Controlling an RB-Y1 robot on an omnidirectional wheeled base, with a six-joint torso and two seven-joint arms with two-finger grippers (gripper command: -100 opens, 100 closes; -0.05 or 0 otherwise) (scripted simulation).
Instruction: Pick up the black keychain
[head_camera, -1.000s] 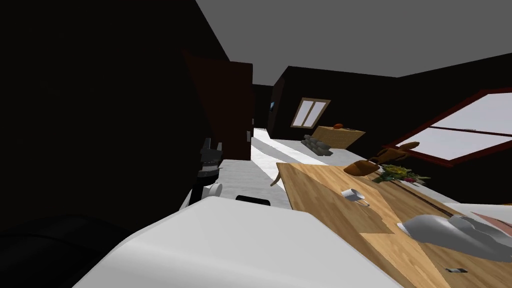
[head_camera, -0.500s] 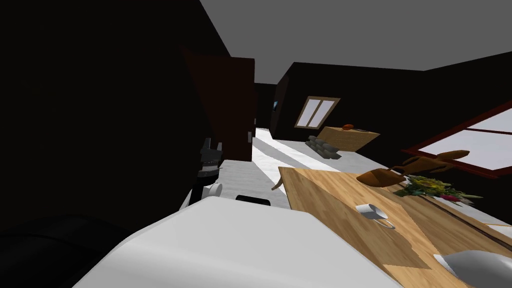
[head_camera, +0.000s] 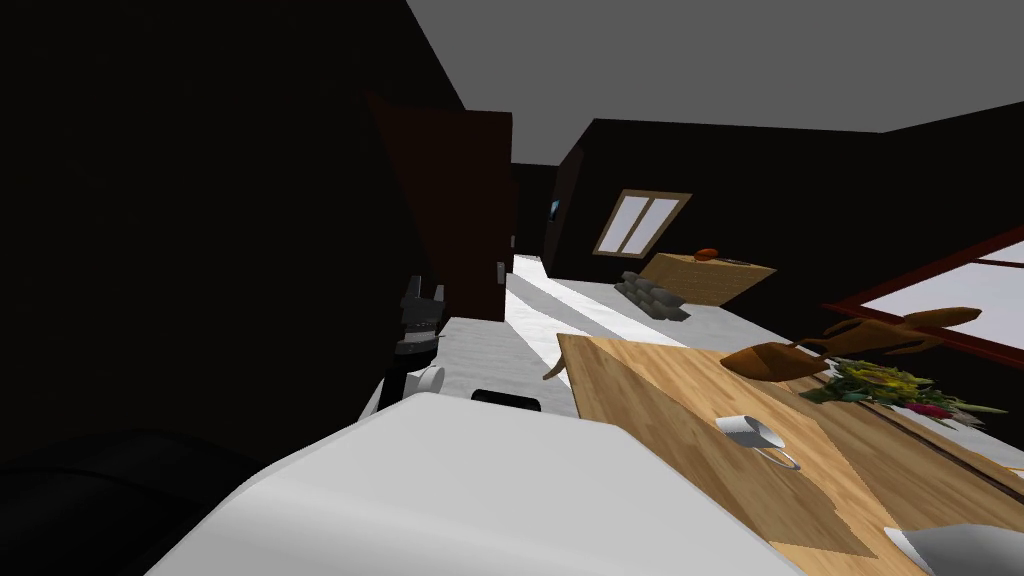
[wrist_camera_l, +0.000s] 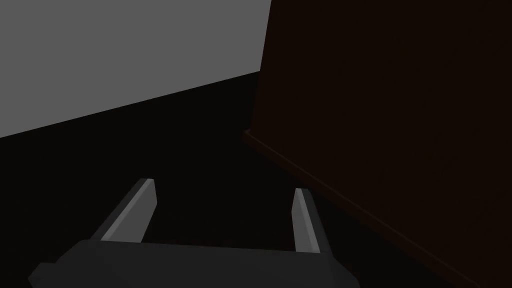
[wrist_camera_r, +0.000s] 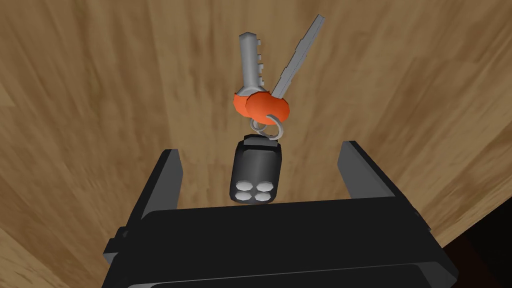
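My right claw (wrist_camera_r: 261, 151), apart, straddles the black fob (wrist_camera_r: 255, 170) of the keychain (wrist_camera_r: 264, 107) near the surface (wrist_camera_r: 100, 100) edge; likely light, stiff, keys (wrist_camera_r: 248, 57) loose, so I'd pinch the fob's sides.

The head camera sits high and rolled, looking down and forward across the wooden table (head_camera: 680, 400) on the robot's right and, farther off, a dark brown door (head_camera: 450, 200). The left wrist camera looks up along the left gripper (wrist_camera_l: 223, 185) at that door from near. The right wrist camera looks straight down along the right gripper (wrist_camera_r: 260, 149), close over the table's top — the black keychain (wrist_camera_r: 255, 170) lies between its parted fingers.
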